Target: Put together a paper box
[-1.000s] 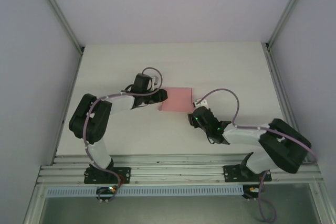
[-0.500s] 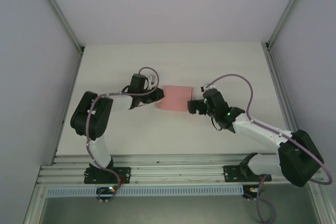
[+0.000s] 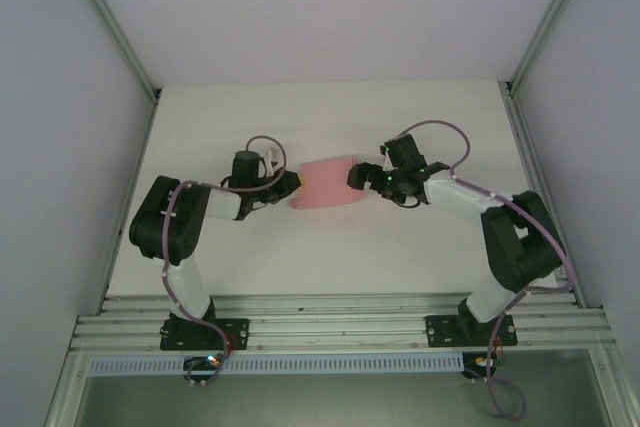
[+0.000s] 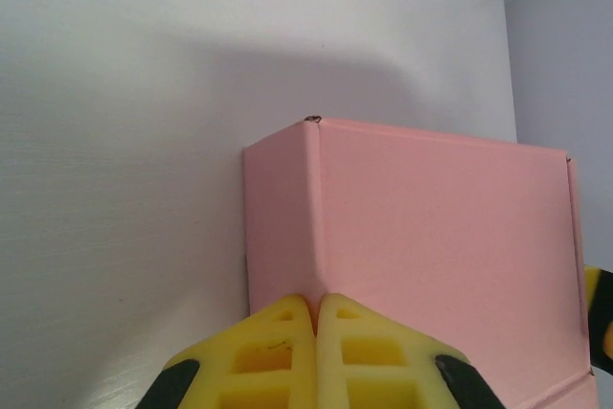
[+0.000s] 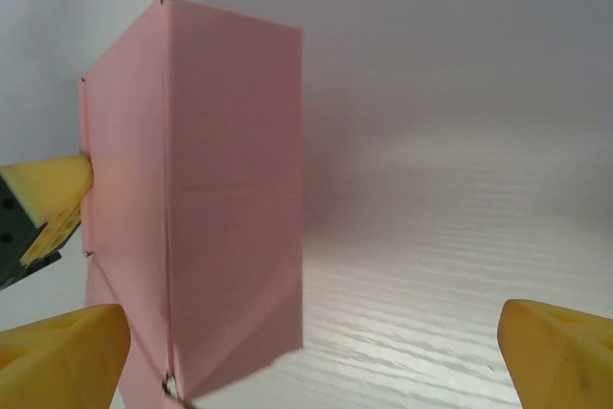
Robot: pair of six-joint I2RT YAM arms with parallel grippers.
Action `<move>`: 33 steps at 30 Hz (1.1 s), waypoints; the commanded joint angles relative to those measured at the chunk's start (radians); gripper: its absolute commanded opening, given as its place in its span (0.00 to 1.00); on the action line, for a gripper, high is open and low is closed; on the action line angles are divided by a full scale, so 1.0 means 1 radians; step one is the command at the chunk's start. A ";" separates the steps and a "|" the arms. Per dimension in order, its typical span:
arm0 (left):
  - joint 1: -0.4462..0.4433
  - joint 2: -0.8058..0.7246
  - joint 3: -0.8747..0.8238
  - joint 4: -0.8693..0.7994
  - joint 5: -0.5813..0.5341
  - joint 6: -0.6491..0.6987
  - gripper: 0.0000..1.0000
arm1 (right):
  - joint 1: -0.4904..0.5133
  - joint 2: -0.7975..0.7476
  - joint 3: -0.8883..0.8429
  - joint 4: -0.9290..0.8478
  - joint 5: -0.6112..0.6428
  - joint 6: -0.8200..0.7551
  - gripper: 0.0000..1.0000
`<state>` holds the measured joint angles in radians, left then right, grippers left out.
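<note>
here, the left gripper [image 4: 316, 321] is pressing its yellow fingers flat together, with nothing that we are making out between them, and their joined tip is touching an upright corner of the paper box [image 4: 431, 237]. the right gripper [image 5: 313, 334] is spreading wide and gripping nothing; one finger is sitting just beside a lower corner of the box and the other is hanging well apart from it over the bare table [image 3: 330, 257]. the box is lying between the two grippers in the middle of the table, the left one at its left end and the right one at its right end. we are judging the task as nearly done: the lid is down over the box. we are not managing to tell whether the last flap is fully tucked; a small seam is showing at one lower corner in the right wrist view, so a final tuck may be remaining.
</note>
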<state>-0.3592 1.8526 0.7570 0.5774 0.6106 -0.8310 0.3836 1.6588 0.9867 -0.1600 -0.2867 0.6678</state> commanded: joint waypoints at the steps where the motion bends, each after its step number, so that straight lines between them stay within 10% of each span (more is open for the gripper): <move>1: 0.008 0.020 -0.013 -0.037 -0.008 0.001 0.04 | -0.013 0.074 0.050 0.071 -0.142 0.032 1.00; 20: 0.007 -0.038 0.024 -0.017 -0.034 0.088 0.15 | -0.074 0.173 0.040 0.381 -0.402 0.148 0.44; 23: 0.008 -0.090 0.041 -0.001 -0.025 0.125 0.37 | -0.078 0.149 0.027 0.366 -0.405 0.145 0.43; 26: 0.006 -0.182 0.061 -0.065 -0.048 0.233 0.99 | -0.090 0.120 0.018 0.333 -0.403 0.154 0.43; 33: -0.215 -0.371 0.126 -0.461 -0.386 0.891 1.00 | -0.152 0.080 0.049 0.161 -0.456 0.177 0.42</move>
<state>-0.4538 1.5261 0.8532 0.3389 0.4278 -0.3328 0.2573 1.7706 1.0107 0.0986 -0.6788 0.8192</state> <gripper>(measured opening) 0.997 0.418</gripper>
